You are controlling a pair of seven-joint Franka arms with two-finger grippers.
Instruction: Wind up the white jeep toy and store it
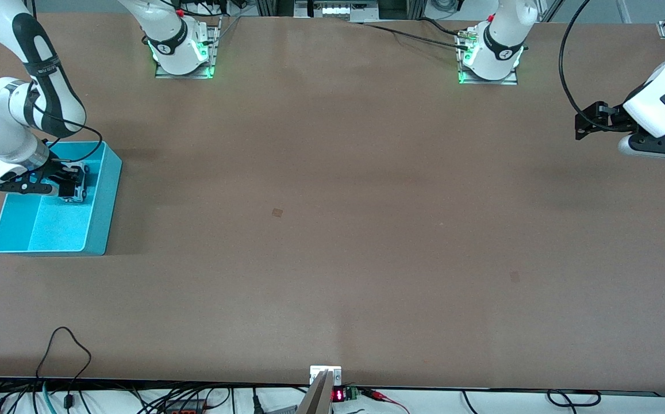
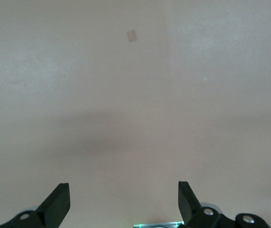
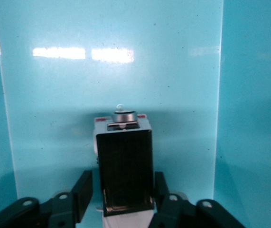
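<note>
Right gripper (image 3: 120, 192) hangs inside the cyan bin (image 1: 102, 195) at the right arm's end of the table, its fingers (image 3: 83, 189) opening on either side of the white jeep toy (image 3: 124, 166); no lettering is legible. Left gripper (image 2: 123, 202) waits spread open over bare table (image 1: 366, 230).

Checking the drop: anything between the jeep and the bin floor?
Nothing visible. The right gripper is down inside the cyan bin, fingers either side of the white jeep toy; only bare bin floor shows around it. The left gripper waits open over bare table at its own end.
</note>
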